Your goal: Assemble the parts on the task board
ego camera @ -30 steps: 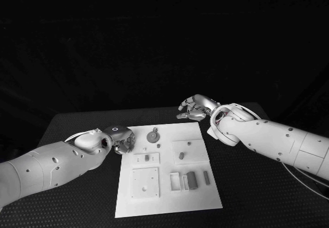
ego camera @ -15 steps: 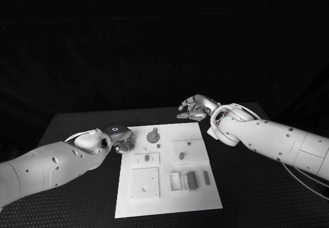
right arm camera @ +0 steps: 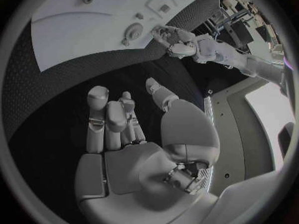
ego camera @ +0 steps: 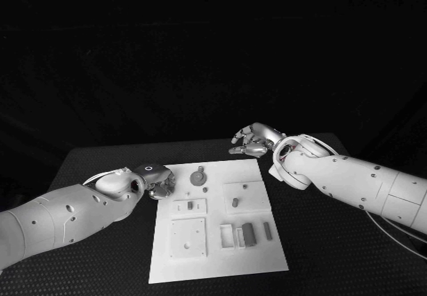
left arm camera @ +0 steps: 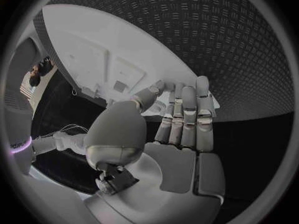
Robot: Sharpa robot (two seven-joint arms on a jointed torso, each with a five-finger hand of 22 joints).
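Note:
The white task board (ego camera: 219,250) lies in the middle of the black table. On it are a round grey disc (ego camera: 197,177) near its far edge, a small upright peg (ego camera: 236,201), and grey blocks (ego camera: 248,234) beside a thin bar (ego camera: 267,230). My left hand (ego camera: 157,180) hovers at the board's far left edge, close to the disc, holding nothing. In the left wrist view its fingers (left arm camera: 186,115) stretch out over the board (left arm camera: 81,40). My right hand (ego camera: 255,140) hangs beyond the board's far right corner, fingers apart and empty (right arm camera: 115,117).
White raised plates with recesses (ego camera: 189,237) take up the board's left half, and a small white tray (ego camera: 228,235) sits beside the grey blocks. Black textured table (ego camera: 338,259) lies on both sides of the board. The right wrist view shows my left hand (right arm camera: 177,40) by the disc (right arm camera: 132,32).

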